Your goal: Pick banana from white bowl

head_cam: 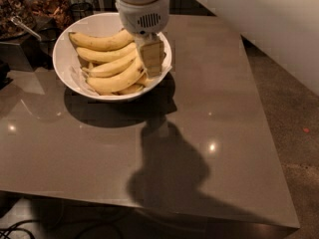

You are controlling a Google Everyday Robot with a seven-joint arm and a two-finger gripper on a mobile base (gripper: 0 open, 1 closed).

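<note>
The gripper (152, 59) hangs in the upper middle of the frame, over the right-hand part of the bowl (62, 61). It points down at the pile of fruit, with its tip in front of the right ends of the lower bananas. Its pale block is seen as one mass, so I cannot tell whether the jaws are spread or pressed together, and nothing can be seen held in them.

The banana (102, 43) lies at the top of the pile, along the far side of the bowl. Its long axis runs nearly left to right across the frame, bowing downward in the middle. Its left end is near the bowl's upper left rim and its right end passes just under the arm's white housing. The stem tip is not in sight and is probably hidden behind that housing.

So the fruit lies up and to the left of the gripper tip, close by but not between the jaws. The tip now sits over the shorter bananas. As I judge it, the coming move turns on shifting toward the upper left and closing across the banana's width, not along its length. The bowl stands at the upper left of the table (214, 108)
</note>
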